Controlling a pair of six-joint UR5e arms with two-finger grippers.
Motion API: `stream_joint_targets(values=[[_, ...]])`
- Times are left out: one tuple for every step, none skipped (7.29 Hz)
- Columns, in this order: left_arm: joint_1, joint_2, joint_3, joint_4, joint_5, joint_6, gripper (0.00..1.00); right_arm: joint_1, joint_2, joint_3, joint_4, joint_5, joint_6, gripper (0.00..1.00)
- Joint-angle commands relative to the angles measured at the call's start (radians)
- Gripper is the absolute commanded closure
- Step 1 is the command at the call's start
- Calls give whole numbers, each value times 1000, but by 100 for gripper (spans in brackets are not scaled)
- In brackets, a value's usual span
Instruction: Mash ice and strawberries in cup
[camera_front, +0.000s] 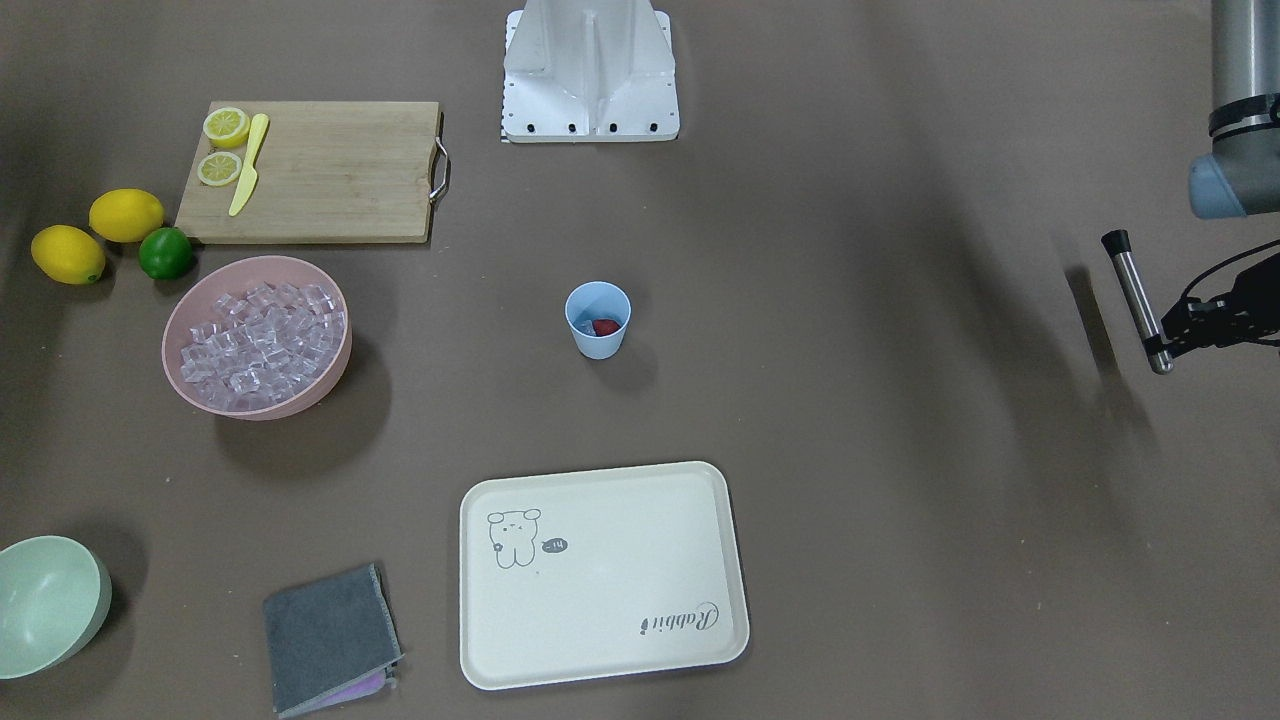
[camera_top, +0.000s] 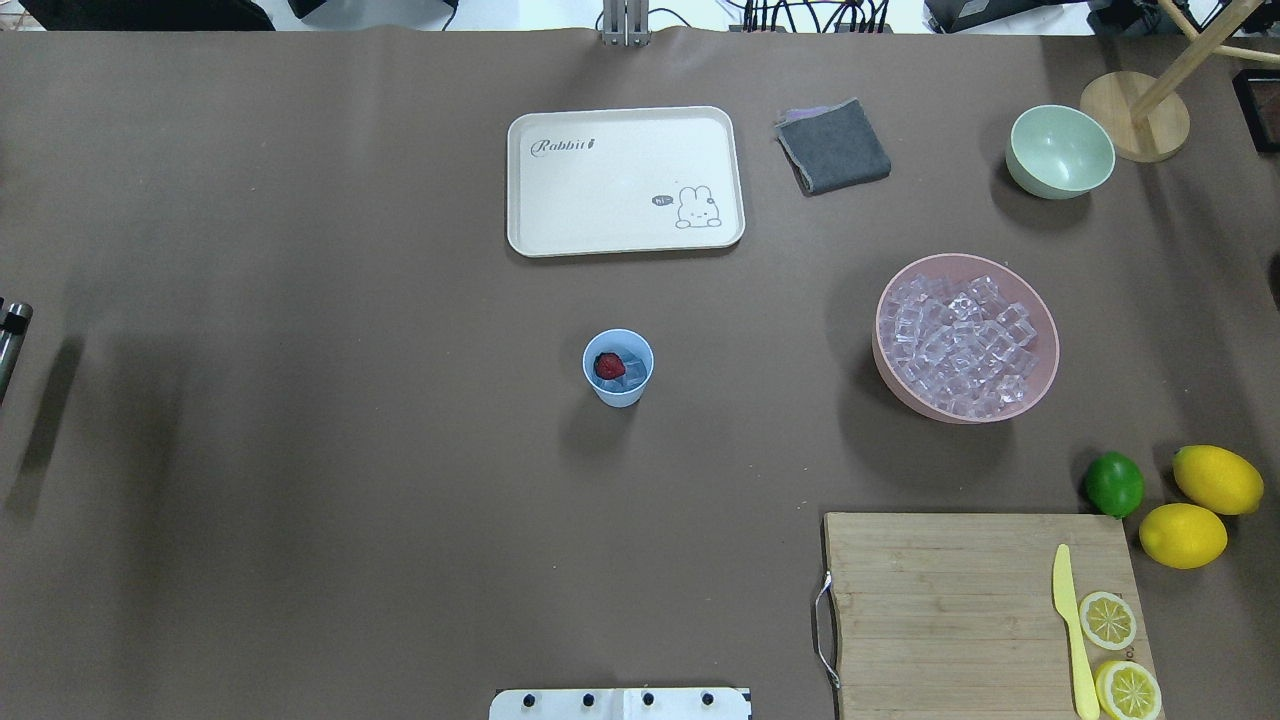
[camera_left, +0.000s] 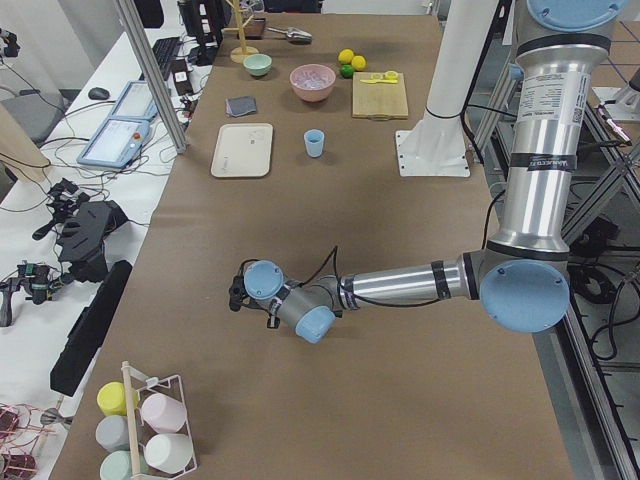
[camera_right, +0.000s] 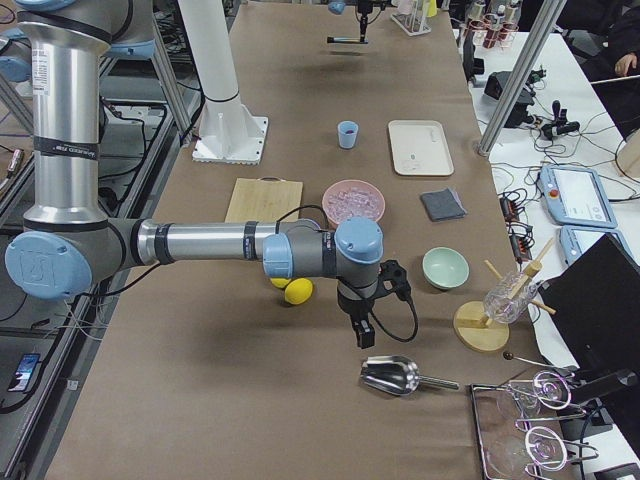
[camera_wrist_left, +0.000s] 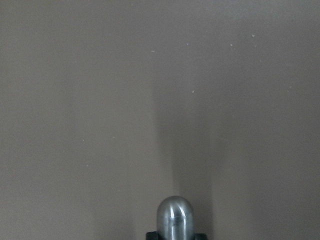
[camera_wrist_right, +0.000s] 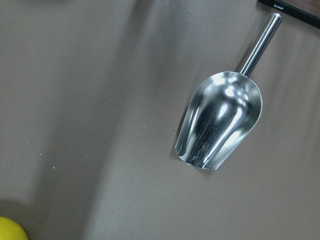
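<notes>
Overhead exterior view showed the cup standing upright near the middle of the desk. Inside it lay one red strawberry on top of a few bits of ice. A big heap of ice cubes filled a pink bowl, well apart from the cup on the robot's right. A cream tray lay past the cup, on the side far from the robot. Beside the tray sat a folded grey cloth, and then a pale green bowl. Near the robot's right lay a wooden board with a yellow knife and two lemon halves. A lime and two whole lemons sat just past the board.

The left end effector was far out on the robot's left, well apart from the cup. Its fingers were closed tight around a metal stick, held up off the desk. The right end effector hung over a shiny metal scoop lying on the desk at the robot's far right. Its fingers were open.
</notes>
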Motion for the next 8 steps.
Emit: stream_joint_targets(values=[[12, 1, 2, 17, 27, 5, 100, 0, -1, 2, 0, 0, 1, 1], [12, 4, 5, 18, 33, 5, 100, 0, -4, -4, 0, 0, -1, 1], [12, 8, 7, 18, 42, 4, 92, 0, -5, 2, 0, 0, 1, 1], [12, 12, -4, 14, 65, 4, 25, 0, -5, 1, 0, 0, 1, 1], [12, 2, -5, 14, 65, 5, 2, 0, -7, 1, 0, 0, -1, 1], [12, -2, -13, 12, 65, 5, 2, 0, -16, 5, 0, 5, 1, 1], [3, -2, -42, 12, 67, 5, 2, 2, -17, 4, 0, 23, -1, 1], [2, -5, -57, 17, 65, 7, 2, 2, -17, 4, 0, 25, 1, 1]])
